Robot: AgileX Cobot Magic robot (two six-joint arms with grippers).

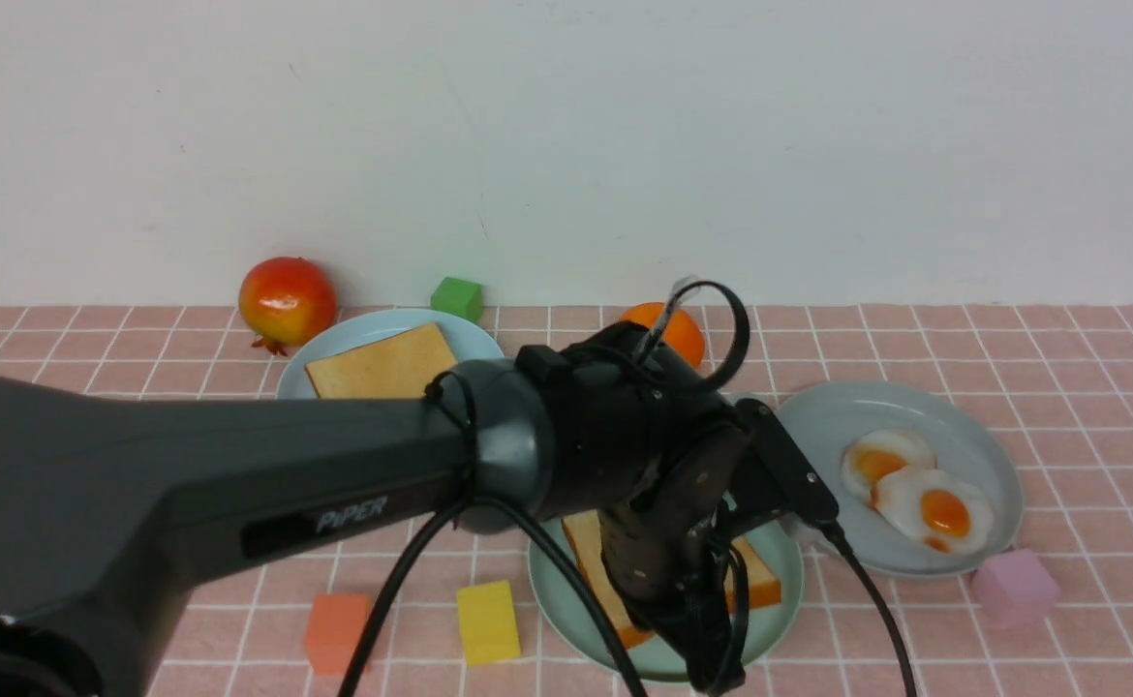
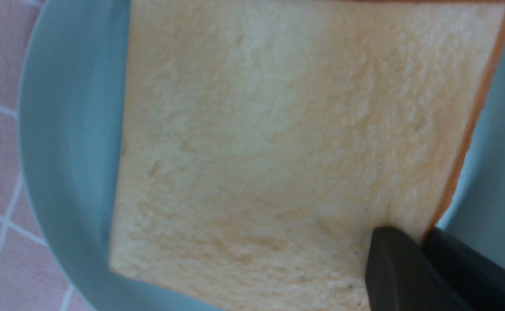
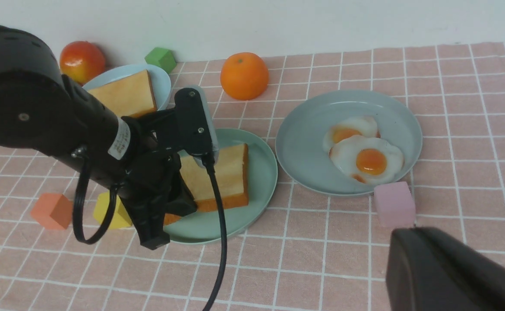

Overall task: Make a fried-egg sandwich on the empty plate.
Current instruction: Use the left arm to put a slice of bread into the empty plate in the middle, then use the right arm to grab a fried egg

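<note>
A golden toast slice (image 2: pixel 278 129) lies on the mint-green empty plate (image 1: pixel 780 620), mostly hidden by my left arm in the front view. My left gripper (image 2: pixel 423 237) is shut on that slice's crust edge, one finger on its top face and one on its side. A second toast slice (image 1: pixel 382 363) lies on the light blue plate (image 1: pixel 474 339) at the back left. The larger fried egg (image 1: pixel 934 508) lies on the grey plate (image 1: pixel 993 455), overlapping the smaller egg (image 1: pixel 884 457). My right gripper (image 3: pixel 401 235) is shut and empty, high above the table.
A pomegranate (image 1: pixel 286 300), a green cube (image 1: pixel 457 297) and an orange (image 1: pixel 673 329) stand along the back wall. An orange cube (image 1: pixel 336 631) and a yellow cube (image 1: pixel 487 620) lie left of the mint-green plate. The left arm's cable (image 3: pixel 216 216) hangs over that plate.
</note>
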